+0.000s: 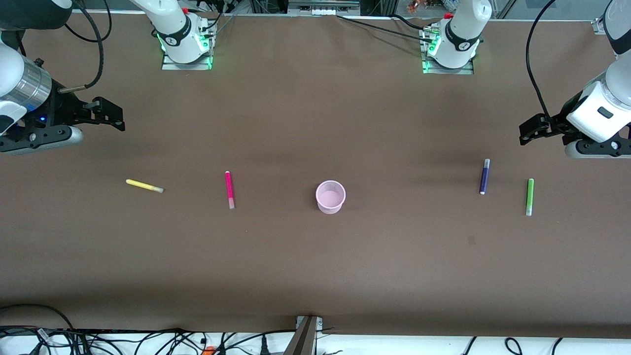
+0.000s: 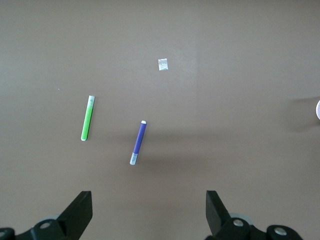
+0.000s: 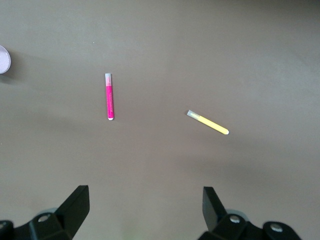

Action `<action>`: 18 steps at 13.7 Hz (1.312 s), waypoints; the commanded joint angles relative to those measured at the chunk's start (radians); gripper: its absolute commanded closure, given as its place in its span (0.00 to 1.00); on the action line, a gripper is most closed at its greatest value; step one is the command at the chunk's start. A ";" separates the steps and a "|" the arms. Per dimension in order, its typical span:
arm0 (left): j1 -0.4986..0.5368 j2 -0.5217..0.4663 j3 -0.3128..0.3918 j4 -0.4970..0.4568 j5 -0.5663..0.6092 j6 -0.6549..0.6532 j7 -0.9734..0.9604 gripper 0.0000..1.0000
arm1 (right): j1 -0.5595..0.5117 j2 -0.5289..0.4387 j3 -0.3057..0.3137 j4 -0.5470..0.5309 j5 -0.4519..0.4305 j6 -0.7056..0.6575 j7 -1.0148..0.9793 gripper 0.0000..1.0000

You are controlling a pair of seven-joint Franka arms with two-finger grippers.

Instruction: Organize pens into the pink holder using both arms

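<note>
The pink holder [image 1: 330, 196] stands upright and empty at the table's middle. The magenta pen [image 1: 229, 189] and yellow pen [image 1: 144, 186] lie flat toward the right arm's end; both show in the right wrist view, magenta [image 3: 108, 97] and yellow [image 3: 208, 122]. The purple pen [image 1: 484, 176] and green pen [image 1: 529, 196] lie toward the left arm's end; both show in the left wrist view, purple [image 2: 138, 142] and green [image 2: 87, 118]. My right gripper [image 1: 113, 117] is open and empty, up over bare table at its end. My left gripper [image 1: 530, 130] is open and empty over its end.
A small pale scrap [image 2: 163, 64] lies on the brown table [image 1: 315, 266], nearer the front camera than the purple pen. The arm bases [image 1: 186, 44] stand along the table's edge farthest from the front camera. Cables [image 1: 148, 340] hang at the edge nearest that camera.
</note>
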 commanded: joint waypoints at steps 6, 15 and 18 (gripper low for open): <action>0.005 0.007 -0.001 0.016 -0.011 -0.007 0.011 0.00 | -0.017 -0.009 0.013 -0.009 0.011 -0.004 -0.011 0.00; -0.006 0.059 -0.001 0.010 -0.011 -0.243 0.014 0.00 | -0.017 -0.009 0.013 -0.011 0.011 -0.004 -0.011 0.00; 0.013 0.118 0.000 0.004 -0.010 -0.230 0.016 0.00 | -0.017 -0.009 0.013 -0.011 0.011 -0.004 -0.011 0.00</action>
